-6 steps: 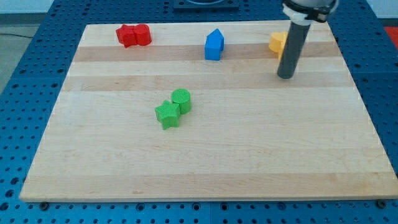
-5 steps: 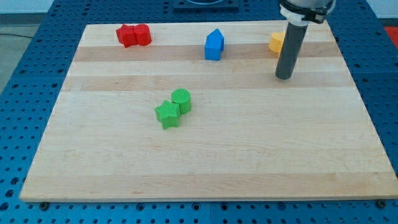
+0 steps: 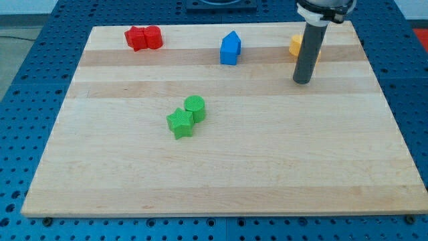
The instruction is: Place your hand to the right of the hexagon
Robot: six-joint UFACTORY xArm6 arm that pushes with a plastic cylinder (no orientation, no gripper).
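A yellow block (image 3: 295, 45), likely the hexagon, lies near the board's top right and is partly hidden behind my rod. My tip (image 3: 302, 82) rests on the board just below that block, toward the view's bottom. A blue house-shaped block (image 3: 230, 48) stands to the left of the tip, near the top middle. Two red blocks (image 3: 144, 38) sit touching at the top left. A green cylinder (image 3: 194, 108) and a green star-shaped block (image 3: 179, 124) touch each other left of the board's centre.
The wooden board (image 3: 221, 174) lies on a blue perforated table (image 3: 27, 100). The board's right edge is well to the right of my tip.
My tip has slid a little to the view's left, covering more of the yellow block. No block has moved.
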